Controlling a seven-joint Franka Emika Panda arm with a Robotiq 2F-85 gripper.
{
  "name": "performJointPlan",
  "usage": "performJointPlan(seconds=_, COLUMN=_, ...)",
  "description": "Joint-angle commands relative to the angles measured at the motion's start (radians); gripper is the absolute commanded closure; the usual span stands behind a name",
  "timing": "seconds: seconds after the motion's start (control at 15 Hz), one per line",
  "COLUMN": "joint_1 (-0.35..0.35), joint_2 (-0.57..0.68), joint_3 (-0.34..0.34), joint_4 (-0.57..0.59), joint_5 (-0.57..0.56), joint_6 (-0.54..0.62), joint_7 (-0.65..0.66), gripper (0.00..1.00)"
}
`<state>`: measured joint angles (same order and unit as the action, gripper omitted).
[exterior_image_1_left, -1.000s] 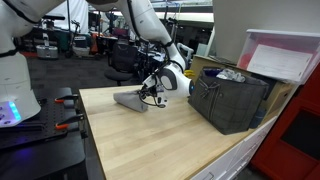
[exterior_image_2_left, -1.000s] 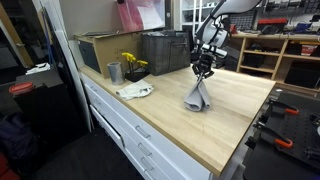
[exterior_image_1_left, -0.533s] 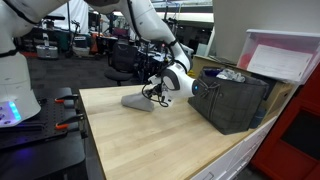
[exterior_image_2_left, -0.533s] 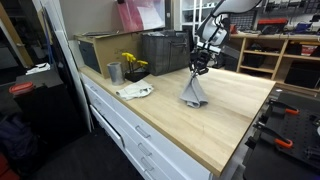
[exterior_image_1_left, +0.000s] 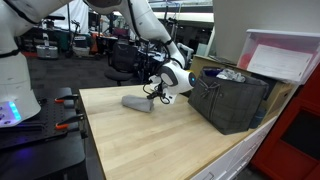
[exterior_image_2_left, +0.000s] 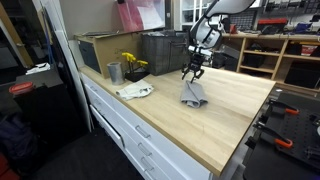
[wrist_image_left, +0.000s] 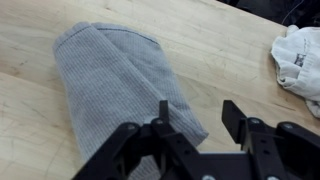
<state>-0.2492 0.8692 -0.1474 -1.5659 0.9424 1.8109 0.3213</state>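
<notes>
Wrist view: 1 grey cloth (wrist_image_left: 110, 80)

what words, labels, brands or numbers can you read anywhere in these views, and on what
No text can be read in any view.
grey cloth: plain knit, no tag or print showing.
white rag: a few dark marks, too blurred to read.
dark crate: no lettering visible, too small to be sure.
tool: plain black, no brand mark visible.
</notes>
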Motion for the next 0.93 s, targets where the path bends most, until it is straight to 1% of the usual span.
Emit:
performJointPlan(seconds=0.0, joint_1=0.015, joint_2=-0.063, joint_3=-0.008, joint_4=-0.039, joint_5=-0.002, joint_6=0.039, joint_7=0.017, gripper=0.09)
performJointPlan(seconds=0.07, joint_1=0.014, joint_2=-0.076, joint_3=-0.007, joint_4=-0.044, joint_5=-0.003, joint_6=0.041, joint_7=0.009, gripper=0.02)
performJointPlan(seconds=0.13, joint_1=0.013, joint_2=-0.098, joint_3=-0.007, joint_4=-0.054, joint_5=-0.010, joint_6=0.034, joint_7=-0.006, gripper=0.00)
performJointPlan(seconds=0.27, joint_1=0.016, joint_2=-0.143, joint_3=-0.013, joint_4=-0.079, joint_5=-0.044, joint_6=0.028, joint_7=-0.047, gripper=0.00)
performJointPlan(seconds=0.33, joint_1=0.022, joint_2=-0.179, joint_3=-0.019, joint_4=-0.109, joint_5=-0.075, joint_6=0.030, joint_7=-0.078, gripper=0.00)
performJointPlan(seconds=0.6, joint_1=0.040, joint_2=-0.329, joint_3=-0.021, joint_4=-0.269, joint_5=-0.261, joint_6=0.029, joint_7=-0.230, gripper=0.00)
performJointPlan(seconds=0.87, joint_1=0.060, joint_2=-0.410, joint_3=0.001, joint_4=-0.412, joint_5=-0.436, joint_6=0.097, joint_7=-0.362, gripper=0.00)
